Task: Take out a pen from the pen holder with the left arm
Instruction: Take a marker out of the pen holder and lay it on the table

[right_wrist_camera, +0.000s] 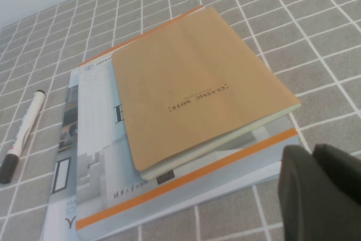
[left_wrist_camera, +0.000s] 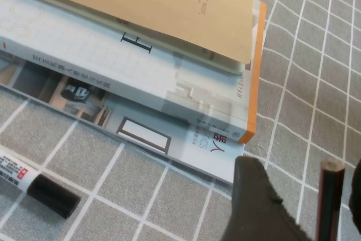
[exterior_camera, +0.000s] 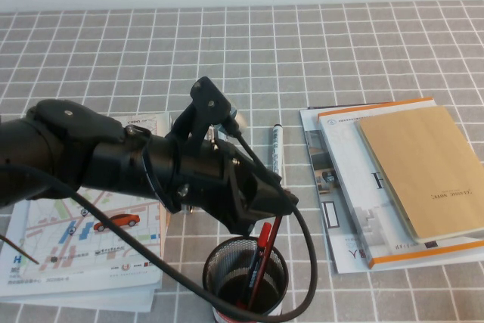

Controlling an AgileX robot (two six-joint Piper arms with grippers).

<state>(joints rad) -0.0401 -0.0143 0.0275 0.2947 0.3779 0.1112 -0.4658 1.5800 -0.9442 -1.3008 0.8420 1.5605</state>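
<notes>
A black mesh pen holder (exterior_camera: 221,261) stands at the table's front edge with a red-and-black pen (exterior_camera: 262,250) sticking up out of it. My left gripper (exterior_camera: 278,200) hangs right over the holder's top. In the left wrist view the pen (left_wrist_camera: 329,201) rises between the open fingers (left_wrist_camera: 254,196) of the left gripper (left_wrist_camera: 303,166). A gap shows between the pen and one finger, and the other finger sits at the picture's edge. My right gripper (right_wrist_camera: 313,153) is parked off to the right beside the books, its fingers pressed together with nothing in them.
A white marker with a black cap (exterior_camera: 274,149) lies on the table behind the holder. A stack of books topped by a brown notebook (exterior_camera: 423,172) lies at the right. Map booklets (exterior_camera: 83,251) lie at the left under my left arm.
</notes>
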